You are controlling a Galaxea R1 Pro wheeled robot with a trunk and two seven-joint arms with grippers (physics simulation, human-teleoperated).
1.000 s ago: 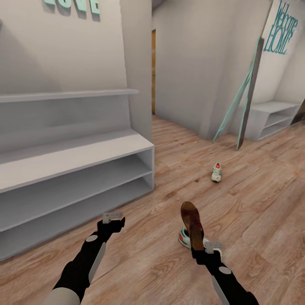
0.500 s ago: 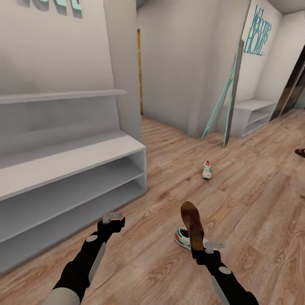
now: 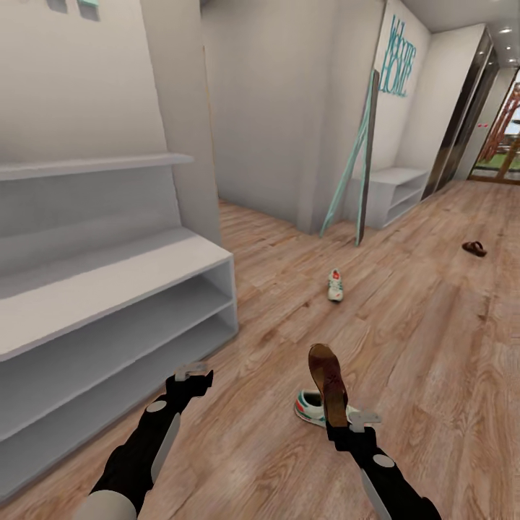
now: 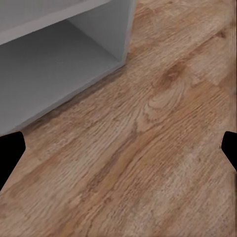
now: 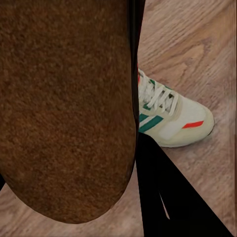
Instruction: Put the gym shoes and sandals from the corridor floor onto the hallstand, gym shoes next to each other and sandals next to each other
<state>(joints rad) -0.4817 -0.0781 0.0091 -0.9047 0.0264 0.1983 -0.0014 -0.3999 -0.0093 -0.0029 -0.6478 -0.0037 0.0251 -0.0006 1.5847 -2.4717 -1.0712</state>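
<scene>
View panned right along the corridor; arms unchanged.

The shoe rack (image 3: 115, 289) has slid leftward in frame. The left end effector (image 3: 192, 373) hangs spread and empty beside it; the right end effector (image 3: 348, 420) stays clenched on a brown sandal (image 3: 326, 381) above one sneaker (image 3: 312, 406). Right of the rack, the second sneaker (image 3: 335, 284) and newly visible second sandal (image 3: 474, 248) lie on the floor (image 3: 433, 347).

We see open wood-grain plank floor (image 3: 433, 347) ahead and to the right, while the light-grey shelf unit (image 3: 108, 303) walls off the left, a white green-striped sneaker (image 3: 312, 406) lies just below the brown sandal (image 3: 327, 383) in our right gripper (image 3: 345, 422), and another sneaker (image 3: 335, 284) sits further ahead.
</scene>
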